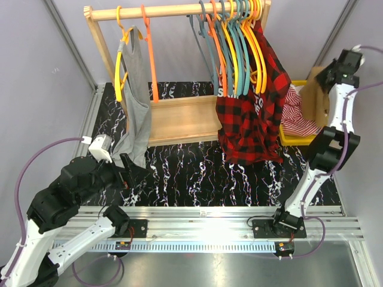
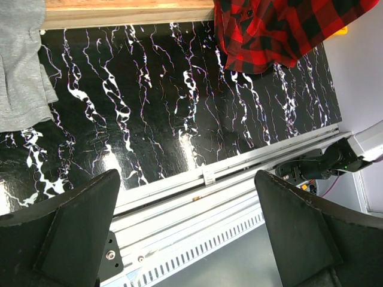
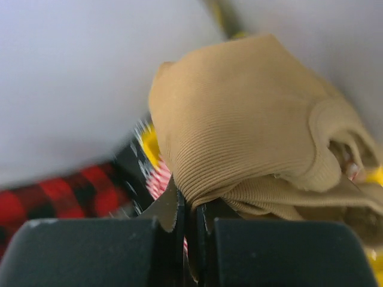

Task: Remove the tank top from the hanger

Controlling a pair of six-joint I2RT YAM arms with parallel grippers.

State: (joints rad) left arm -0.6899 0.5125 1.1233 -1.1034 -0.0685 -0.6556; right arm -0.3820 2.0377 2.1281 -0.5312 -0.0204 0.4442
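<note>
The gray tank top (image 1: 137, 101) hangs on a yellow hanger (image 1: 119, 66) at the left end of the rack's rod (image 1: 173, 10), just left of a bare orange hanger (image 1: 151, 60). Its straps are at the hanger's neck and its hem drops in front of the rack's wooden base (image 1: 182, 116), down to the black marbled surface (image 1: 197, 173). The left gripper (image 2: 187, 173) is held high over the surface just beside that hem. Its jaws are spread wide with nothing between them, and in the left wrist view the gray cloth lies at the upper left, apart from both fingers (image 2: 84, 227). At the rod's right end a bunch of orange, yellow and teal hangers carries a red plaid shirt (image 1: 248, 119) that reaches down to the surface. Right of the shirt stands a yellow bin (image 1: 296, 141) with a red-and-white striped cloth (image 1: 297, 116) in it. The right gripper (image 3: 190, 218) is raised at the far right, above the bin, its jaws pinched tight on the lower edge of a ribbed tan cloth (image 3: 251, 137). That cloth hangs bunched over the bin, beside the striped one.
</note>
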